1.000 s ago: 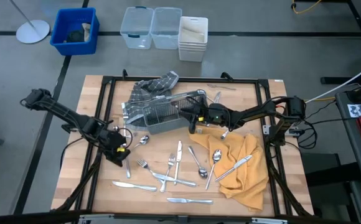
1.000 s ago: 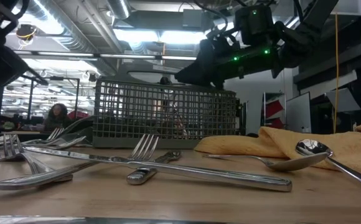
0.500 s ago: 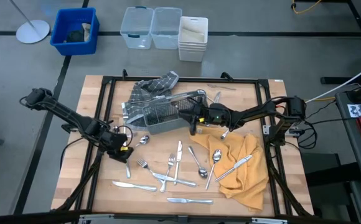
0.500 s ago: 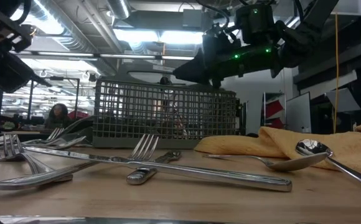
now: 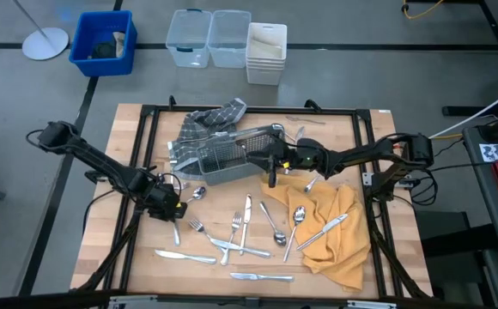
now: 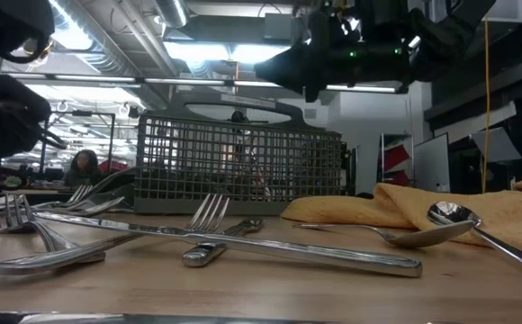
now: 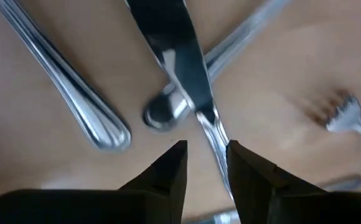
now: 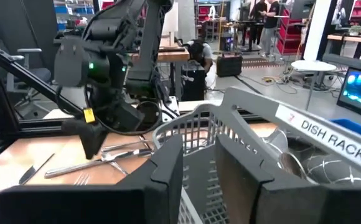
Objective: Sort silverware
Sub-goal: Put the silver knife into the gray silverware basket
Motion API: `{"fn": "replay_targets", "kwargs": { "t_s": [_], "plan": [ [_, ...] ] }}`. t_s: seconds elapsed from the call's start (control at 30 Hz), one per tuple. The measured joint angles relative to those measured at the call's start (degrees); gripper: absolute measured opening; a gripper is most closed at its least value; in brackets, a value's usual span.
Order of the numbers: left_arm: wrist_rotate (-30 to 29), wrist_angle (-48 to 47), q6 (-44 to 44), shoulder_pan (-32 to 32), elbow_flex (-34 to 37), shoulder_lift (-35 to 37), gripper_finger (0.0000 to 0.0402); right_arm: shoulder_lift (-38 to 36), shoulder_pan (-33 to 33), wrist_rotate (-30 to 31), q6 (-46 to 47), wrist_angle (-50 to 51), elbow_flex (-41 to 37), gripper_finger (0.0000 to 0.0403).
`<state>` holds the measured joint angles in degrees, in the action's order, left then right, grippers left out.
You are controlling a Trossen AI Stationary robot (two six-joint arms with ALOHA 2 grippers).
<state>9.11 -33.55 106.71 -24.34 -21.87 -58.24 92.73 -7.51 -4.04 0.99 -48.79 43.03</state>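
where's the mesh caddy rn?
High view: the mesh caddy sits at the table's upper centre, beside the checked grey cloth, with the right pincer at its right end.

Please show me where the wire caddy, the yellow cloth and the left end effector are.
Caddy [image 5: 223,159]: high view, on its mesh wall.
Yellow cloth [image 5: 339,245]: high view, on a bare fold.
Left end effector [image 5: 175,211]: high view, midway between its fingertips.

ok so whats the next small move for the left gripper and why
Probably lower straight down and close on the knife. The left gripper hovers just above the table with its fingers apart and nothing between them, and that knife lies right ahead of the fingertips, crossing a spoon. The right gripper waits by the caddy.
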Motion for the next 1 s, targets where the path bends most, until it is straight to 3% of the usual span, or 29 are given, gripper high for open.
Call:
{"fn": "replay_targets", "kwargs": {
  "t_s": [0.5,0.77,1.0],
  "plan": [
    [-3.53,3.03,4.3,0.11,-0.11,-4.0,0.01,-0.74,0.0,-0.1,0.0,2.51,0.0,0.0096],
    [-9.46,2.94,6.18,0.11,-0.13,-4.12,0.01,-0.74,0.0,-0.11,0.0,4.49,0.0,0.0096],
    [-9.64,3.49,6.18,0.11,-0.34,-7.44,0.01,-0.74,0.0,-0.12,0.0,4.46,0.0,0.0096]
  ]
}}
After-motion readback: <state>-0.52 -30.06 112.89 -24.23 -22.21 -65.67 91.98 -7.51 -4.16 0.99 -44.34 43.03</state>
